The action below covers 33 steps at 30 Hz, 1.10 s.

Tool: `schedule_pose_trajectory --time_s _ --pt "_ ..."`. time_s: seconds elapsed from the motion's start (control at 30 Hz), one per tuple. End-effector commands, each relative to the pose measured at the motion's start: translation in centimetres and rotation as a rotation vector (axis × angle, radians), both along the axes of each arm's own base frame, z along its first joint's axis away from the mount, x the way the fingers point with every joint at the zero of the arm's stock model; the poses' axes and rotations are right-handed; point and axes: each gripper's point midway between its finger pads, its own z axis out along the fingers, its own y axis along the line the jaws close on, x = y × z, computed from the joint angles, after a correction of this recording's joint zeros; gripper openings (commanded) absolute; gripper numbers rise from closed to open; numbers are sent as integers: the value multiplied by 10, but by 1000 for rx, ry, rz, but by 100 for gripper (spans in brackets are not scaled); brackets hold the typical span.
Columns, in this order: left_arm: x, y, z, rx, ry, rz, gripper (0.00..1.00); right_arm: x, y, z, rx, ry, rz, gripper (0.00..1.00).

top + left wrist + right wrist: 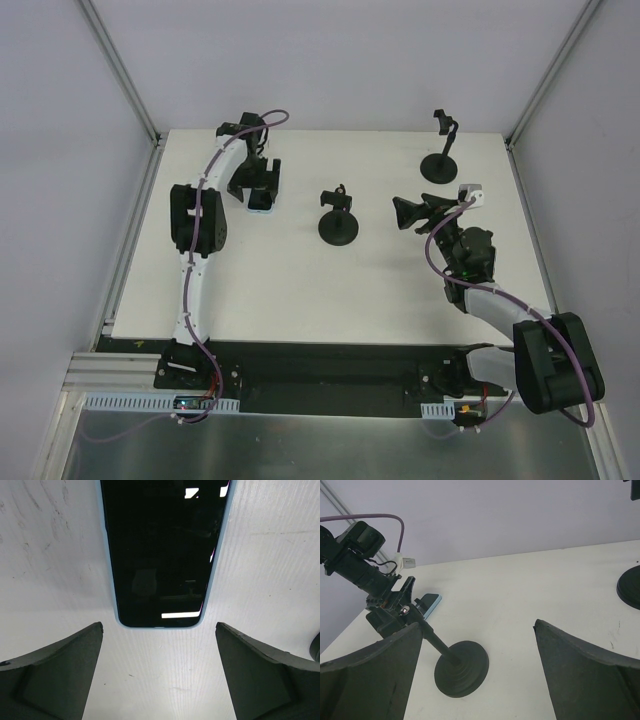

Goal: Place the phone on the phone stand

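At the upper left of the overhead view, the left gripper (260,192) hangs over the phone (263,205), its fingers spread wide. The left wrist camera shows the phone lying screen-up on the table (300,290), its near end about level with the fingertips and touching neither. At centre frame is the stand (338,228). Just right of it is the right gripper (408,213), also spread and gripping nothing. A second stand (444,160) sits at the upper right.
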Motion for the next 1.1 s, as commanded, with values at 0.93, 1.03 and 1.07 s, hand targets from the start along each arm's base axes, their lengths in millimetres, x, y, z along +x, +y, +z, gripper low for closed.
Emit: schedule_pose_trajectory --time_s 0.93,1.03,1.07 --pt "-5 -38 9 -247 62 -63 99 5 3 21 64 -62 32 96" --pt "-10 -39 15 -194 48 -99 99 6 4 21 66 -60 34 96" --pt "-10 -39 20 -181 36 -111 99 5 5 20 65 -58 37 96"
